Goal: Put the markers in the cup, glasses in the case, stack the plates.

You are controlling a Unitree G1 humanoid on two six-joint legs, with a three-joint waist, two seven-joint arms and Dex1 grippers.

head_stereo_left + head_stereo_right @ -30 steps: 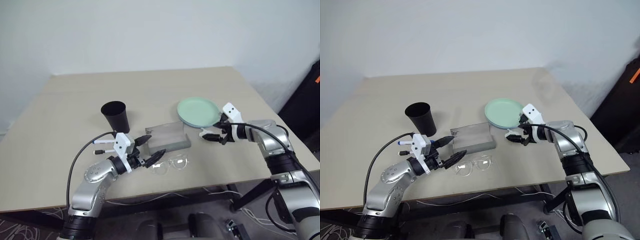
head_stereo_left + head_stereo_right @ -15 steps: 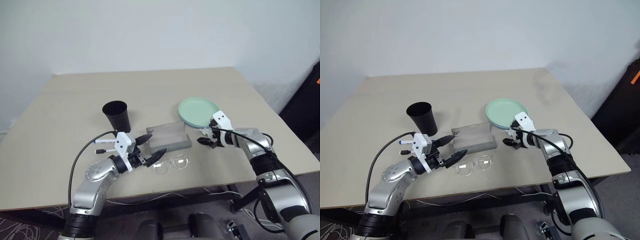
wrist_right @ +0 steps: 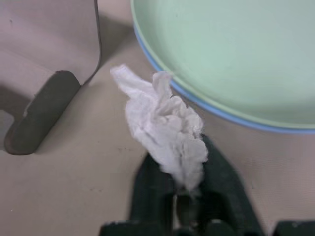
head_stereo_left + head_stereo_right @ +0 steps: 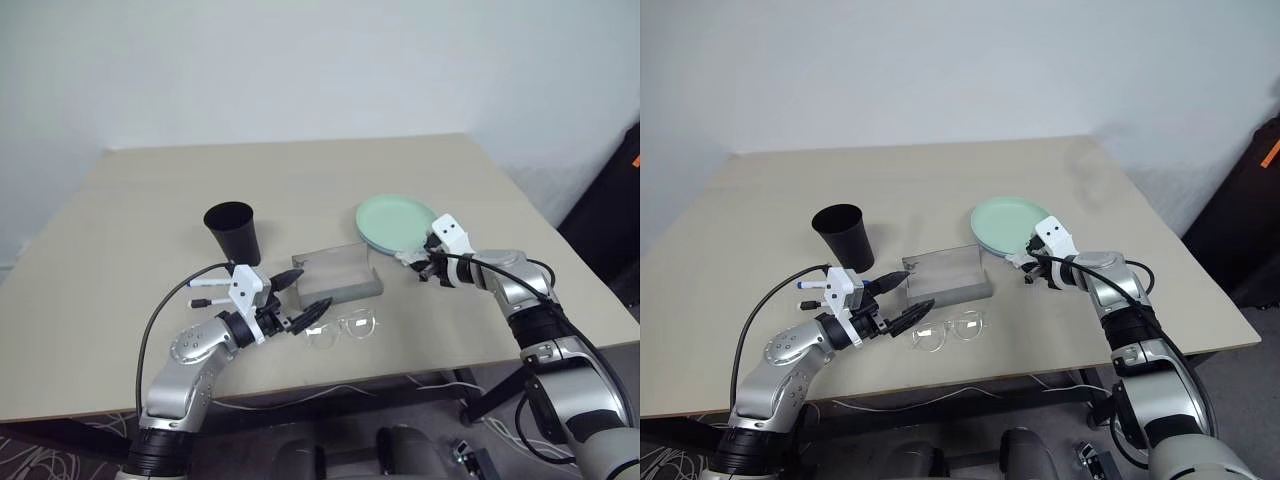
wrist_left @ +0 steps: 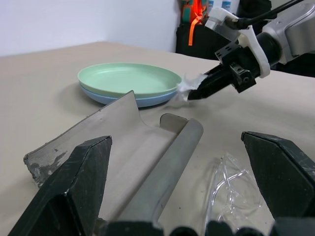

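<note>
My right gripper [image 3: 184,196] is shut on a crumpled white tissue [image 3: 165,130], just off the near rim of the plates. The mint green plate [image 4: 395,220] rests on the light blue plate [image 3: 221,114]. To their left the grey case [image 4: 335,272] lies open on the table. In front of the case are the clear glasses [image 4: 340,330]. My left gripper [image 4: 303,296] is open and holds nothing, hovering level by the case's left end. The black cup [image 4: 233,232] stands upright behind it. Two markers [image 4: 808,287] lie on the table beside my left wrist, partly hidden by it.
The beige table [image 4: 300,180] is bare across its back and left parts. Its front edge runs just below the glasses. A black object with an orange strip [image 4: 630,160] stands off the table's right side.
The right gripper, open before, has shut on the white tissue next to the plates, after shifting a little toward them. The left arm and the other objects stayed put.
</note>
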